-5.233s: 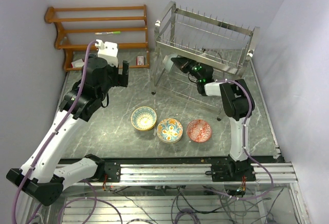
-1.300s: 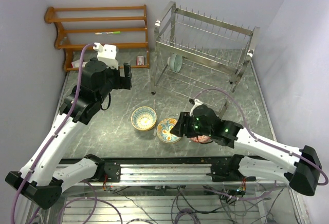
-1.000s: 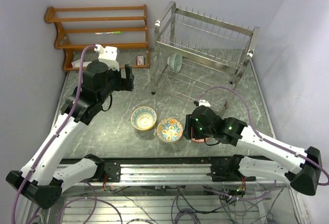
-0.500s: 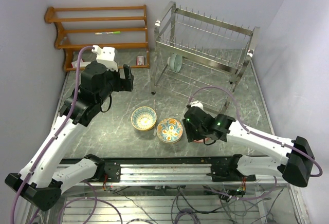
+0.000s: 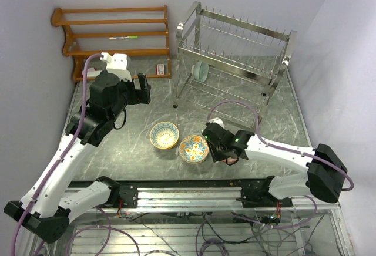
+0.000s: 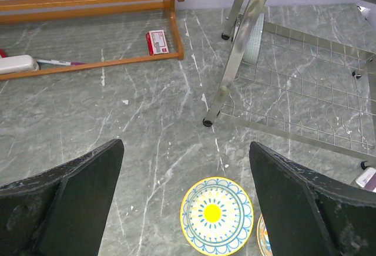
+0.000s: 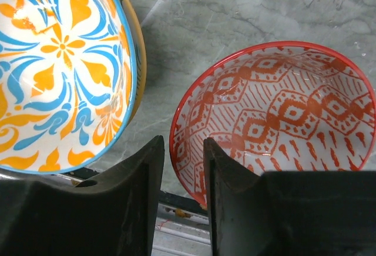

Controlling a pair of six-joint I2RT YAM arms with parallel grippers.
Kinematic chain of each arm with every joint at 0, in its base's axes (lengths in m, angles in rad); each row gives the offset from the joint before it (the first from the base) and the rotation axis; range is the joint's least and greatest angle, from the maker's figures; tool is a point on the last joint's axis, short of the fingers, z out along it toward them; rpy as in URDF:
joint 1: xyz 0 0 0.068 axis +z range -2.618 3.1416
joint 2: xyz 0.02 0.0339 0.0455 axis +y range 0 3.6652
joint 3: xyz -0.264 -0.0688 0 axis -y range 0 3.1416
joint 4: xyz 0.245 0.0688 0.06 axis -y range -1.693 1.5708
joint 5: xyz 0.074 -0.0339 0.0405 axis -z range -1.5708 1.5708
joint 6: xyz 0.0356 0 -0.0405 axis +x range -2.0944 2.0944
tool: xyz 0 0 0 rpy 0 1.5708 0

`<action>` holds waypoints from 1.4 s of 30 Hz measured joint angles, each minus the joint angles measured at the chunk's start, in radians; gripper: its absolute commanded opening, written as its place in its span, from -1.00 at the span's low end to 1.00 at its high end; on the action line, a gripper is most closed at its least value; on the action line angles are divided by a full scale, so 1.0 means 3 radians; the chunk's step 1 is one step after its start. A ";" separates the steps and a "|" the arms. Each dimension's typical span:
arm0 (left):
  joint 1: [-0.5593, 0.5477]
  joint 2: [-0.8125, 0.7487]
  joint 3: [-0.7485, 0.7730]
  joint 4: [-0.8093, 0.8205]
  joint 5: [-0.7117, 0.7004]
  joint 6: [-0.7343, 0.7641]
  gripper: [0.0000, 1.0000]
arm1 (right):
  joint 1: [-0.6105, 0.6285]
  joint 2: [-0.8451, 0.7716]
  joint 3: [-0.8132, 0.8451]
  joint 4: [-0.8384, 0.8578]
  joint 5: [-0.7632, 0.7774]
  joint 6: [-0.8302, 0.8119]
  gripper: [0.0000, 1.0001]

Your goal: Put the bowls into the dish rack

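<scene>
- Right wrist camera gives me the red-patterned bowl (image 7: 282,115) sitting upright on the bench (image 7: 235,9). Its near-left rim runs down into the gap of the right end effector (image 7: 183,156).
- That end effector is released. One finger (image 7: 126,209) stands outside the rim and the other over the bowl's inside. I can see painted surface between the rim and the inner finger, so nothing is pinched.
- Just left of it, across a strip of bench, I see the blue-orange floral bowl (image 7: 64,74), also upright.
- On the top external view, the yellow-teal bowl (image 5: 164,134) sits just left of the floral one. The three form a row near the front of the bench.
- A fourth, pale bowl (image 5: 201,71) stands on edge in the dish rack (image 5: 247,33), under the upper tier at its left end. The rack sits at the back of the bench, right of centre, well apart from the row.
- My left end effector (image 6: 186,144) hangs spread wide with nothing in it. The yellow-teal bowl lies below it and a rack leg is ahead.
- A wooden shelf (image 5: 111,33) stands at the far left, with a small red-and-white box (image 6: 157,41) beside its foot.
</scene>
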 measured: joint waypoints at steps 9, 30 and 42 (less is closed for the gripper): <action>-0.0001 -0.0036 -0.0084 -0.0009 -0.0057 -0.0001 0.98 | -0.0003 0.0142 -0.0058 0.0085 0.0006 0.0050 -0.90; -0.0001 -0.0106 -0.0064 -0.0009 -0.0137 0.0075 0.98 | -0.0015 -0.0390 0.0687 -0.0198 -0.0285 0.0134 -1.00; -0.0001 -0.0084 0.0373 0.0005 -0.0193 0.0175 0.98 | -0.0546 -0.0298 0.1033 0.0595 -0.1656 0.0221 -1.00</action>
